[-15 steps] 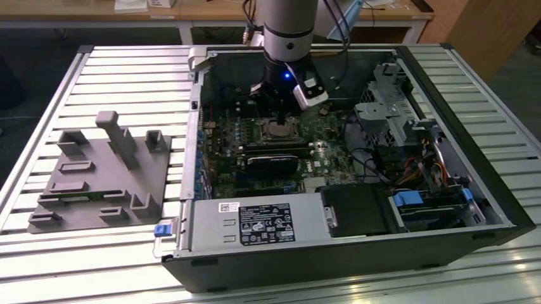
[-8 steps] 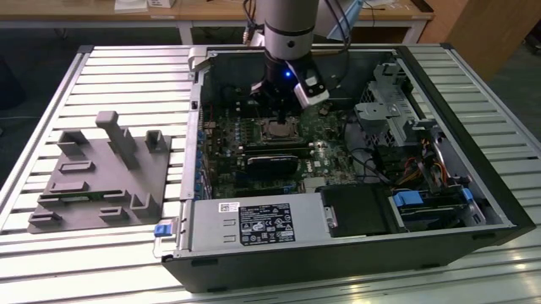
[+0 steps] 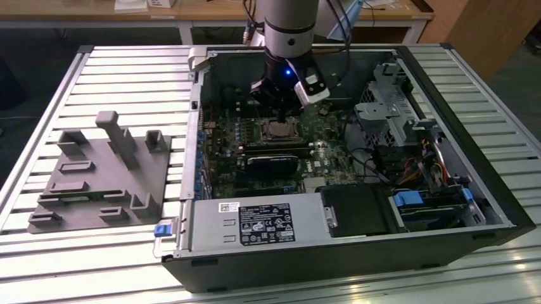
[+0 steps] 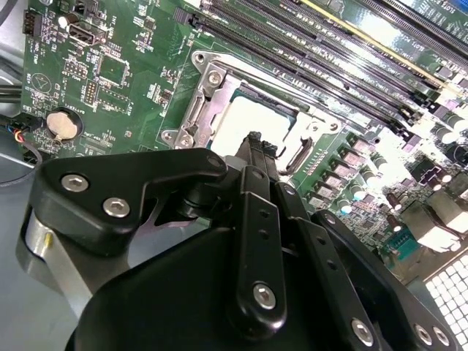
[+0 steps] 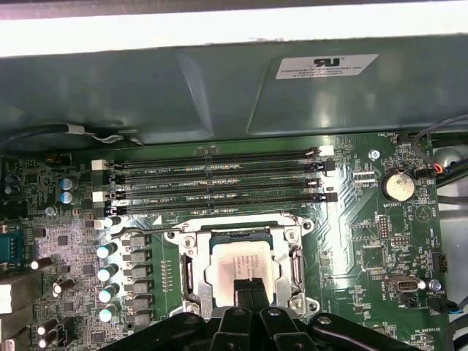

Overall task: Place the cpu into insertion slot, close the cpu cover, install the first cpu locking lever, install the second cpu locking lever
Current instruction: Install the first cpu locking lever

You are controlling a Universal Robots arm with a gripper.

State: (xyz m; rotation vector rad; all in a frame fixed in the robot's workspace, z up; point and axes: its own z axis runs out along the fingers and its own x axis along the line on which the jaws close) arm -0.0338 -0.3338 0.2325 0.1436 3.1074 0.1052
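Observation:
The cpu [image 5: 238, 265] shows its dull silver top in the middle of the green motherboard [image 5: 365, 241]; it also shows in the exterior view [image 3: 277, 131] and the second wrist view [image 4: 238, 124]. The silver cpu cover [image 5: 189, 265] lies flat around it, its frame [image 4: 207, 91] bordering the chip. The insertion slot is hidden beneath chip and cover. My gripper [image 5: 249, 287] hangs just above the chip's near edge, its two black fingertips pressed together with nothing between them. In the exterior view my gripper [image 3: 282, 116] points straight down over the socket.
Long black memory slots [image 5: 219, 179] run beside the socket. A coin battery [image 5: 398, 185] and several capacitors [image 5: 110, 252] stand on the board. The case wall [image 5: 219, 88], drive cage [image 3: 389, 107] and power supply [image 3: 253, 221] hem in the board. A grey fixture [image 3: 101, 174] sits on the slatted table.

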